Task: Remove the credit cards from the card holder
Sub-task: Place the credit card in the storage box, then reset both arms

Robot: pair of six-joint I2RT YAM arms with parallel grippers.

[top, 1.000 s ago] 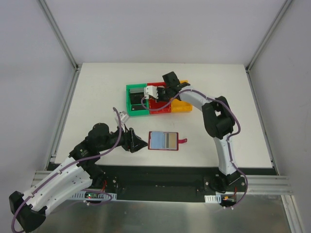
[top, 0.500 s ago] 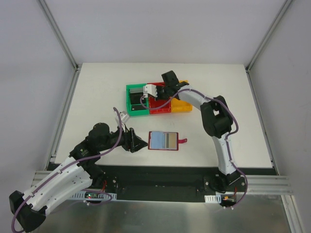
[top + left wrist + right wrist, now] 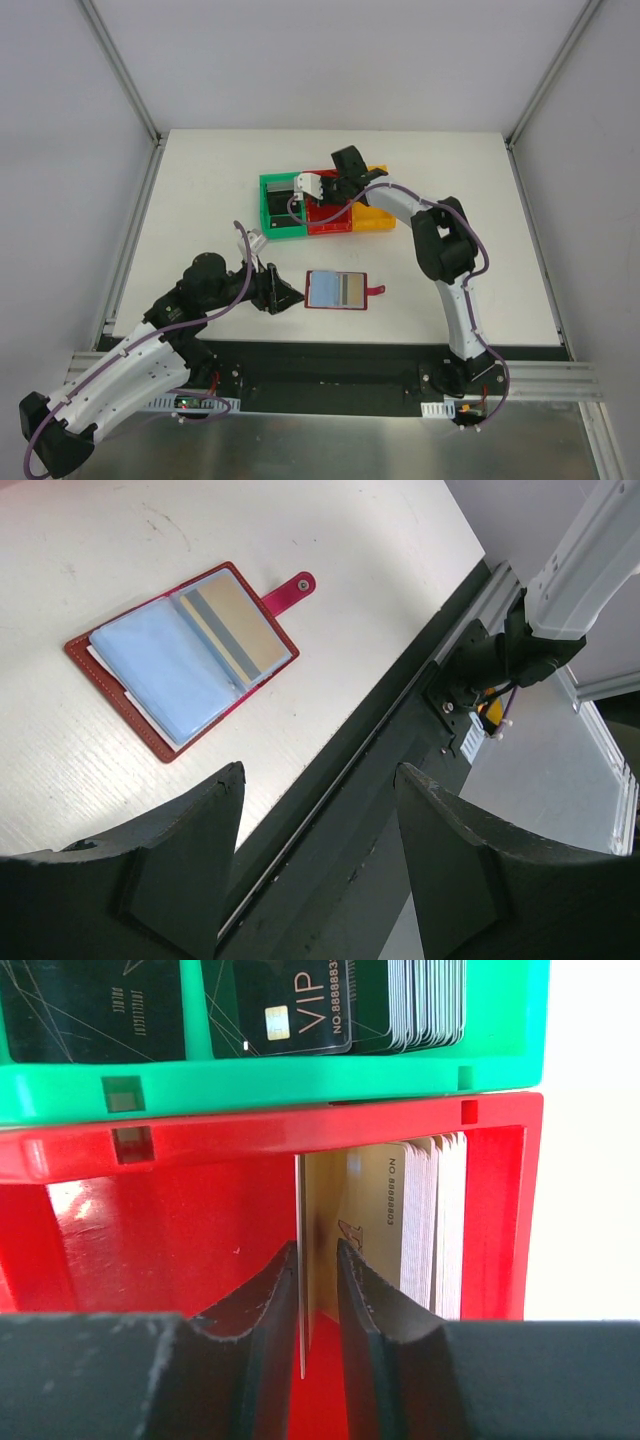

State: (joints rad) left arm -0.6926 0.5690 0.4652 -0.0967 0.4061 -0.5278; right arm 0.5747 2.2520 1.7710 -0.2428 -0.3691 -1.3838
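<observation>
Along the near edge a dark rail (image 3: pixel 350 770) borders the white tabletop (image 3: pixel 200 190). Just inside it the left hand (image 3: pixel 287 297) hovers, its fingers spread wide and holding nothing. Just to its right, apart from it, the card holder (image 3: pixel 340 290) lies opened flat with its snap tab pointing right. The credit cards (image 3: pixel 200 645) are in its clear sleeves, and bare tabletop lies all around. Farther back a green bin (image 3: pixel 270 215), a red bin (image 3: pixel 325 218) and a yellow bin (image 3: pixel 378 218) touch in a row. The right hand (image 3: pixel 318 1260) reaches into the red bin, slightly open around an upright tan card (image 3: pixel 322 1210) beside a stack of cards. Grey walls (image 3: pixel 320 60) close in the far side.
</observation>
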